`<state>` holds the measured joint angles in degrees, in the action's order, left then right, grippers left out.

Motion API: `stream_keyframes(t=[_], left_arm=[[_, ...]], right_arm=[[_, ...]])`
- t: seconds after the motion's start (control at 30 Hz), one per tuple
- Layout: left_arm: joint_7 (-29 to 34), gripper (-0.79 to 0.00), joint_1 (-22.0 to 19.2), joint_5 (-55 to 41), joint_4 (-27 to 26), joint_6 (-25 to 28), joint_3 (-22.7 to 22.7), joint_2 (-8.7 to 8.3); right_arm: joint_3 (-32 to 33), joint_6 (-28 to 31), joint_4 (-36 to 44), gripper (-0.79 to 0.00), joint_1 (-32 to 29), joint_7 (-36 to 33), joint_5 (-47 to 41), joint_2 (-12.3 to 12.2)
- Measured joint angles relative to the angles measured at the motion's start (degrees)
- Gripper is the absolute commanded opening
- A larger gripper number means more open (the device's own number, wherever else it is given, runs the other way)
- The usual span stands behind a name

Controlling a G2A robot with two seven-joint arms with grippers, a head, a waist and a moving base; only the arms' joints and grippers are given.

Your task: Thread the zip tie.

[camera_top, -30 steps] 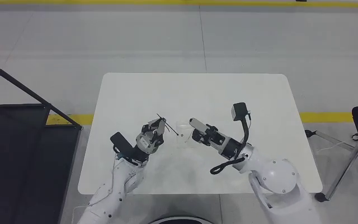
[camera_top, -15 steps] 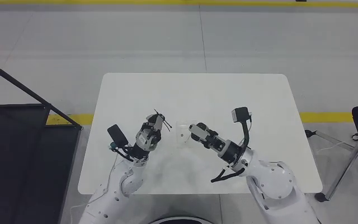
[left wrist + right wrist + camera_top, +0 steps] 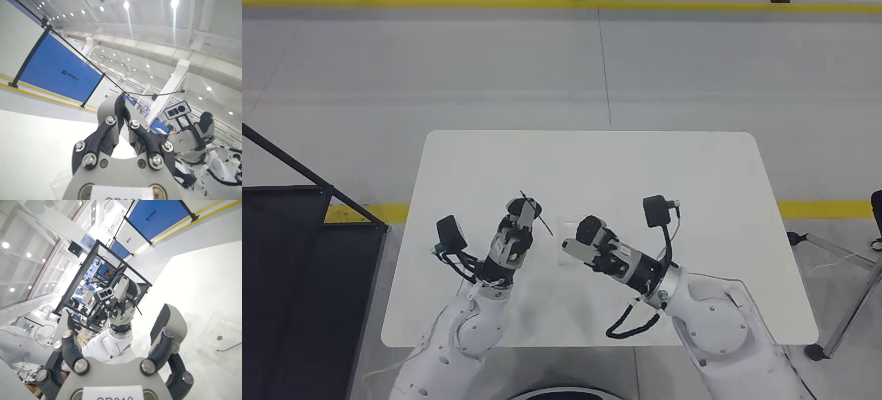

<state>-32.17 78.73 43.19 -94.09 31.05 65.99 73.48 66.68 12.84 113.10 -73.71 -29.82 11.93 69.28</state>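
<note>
Top view, probably mid-presentation: holds the thin black plastic zip tie (image 3: 544, 226) in tightly closed left jaws, raised off the white surface (image 3: 692, 180) and angled upward, opposite wide-open, empty right jaws close by, likely needing next a careful pinch on the free end.

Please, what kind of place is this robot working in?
Probably a robotics test hall in a factory-like building: a white table stands beside yellow floor lines, with blue partition panels around it and rows of lamps high overhead.
</note>
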Motion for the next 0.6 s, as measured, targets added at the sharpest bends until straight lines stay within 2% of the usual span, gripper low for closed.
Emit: stream_keyframes(t=[0.03,0.17,0.23,0.33,0.6], left_arm=[[0.6,-0.785,0.2,-0.4,-0.3,0.1,0.1,0.02],[1.9,-0.785,0.7,-0.8,-1.0,0.4,0.1,0.12],[2.0,-0.785,0.8,-0.7,-1.2,0.5,0.1,0.18],[2.3,-0.785,0.8,-1.0,-1.2,0.9,0.2,0.30],[2.4,-0.785,0.6,-1.2,-0.8,1.0,0.2,0.67]], right_arm=[[-0.6,-0.6,-0.3,-0.028,0.3,1.0,1.1,0.1],[-2.5,-2.5,-2.1,-0.256,2.2,3.1,3.1,0.6],[-3.2,-2.8,-3.0,-0.311,3.3,2.8,3.0,0.7],[-3.8,-2.8,-3.8,-0.434,4.4,1.3,2.6,0.8],[-4.5,-2.7,-4.4,-0.557,5.1,0.1,3.1,0.9]])
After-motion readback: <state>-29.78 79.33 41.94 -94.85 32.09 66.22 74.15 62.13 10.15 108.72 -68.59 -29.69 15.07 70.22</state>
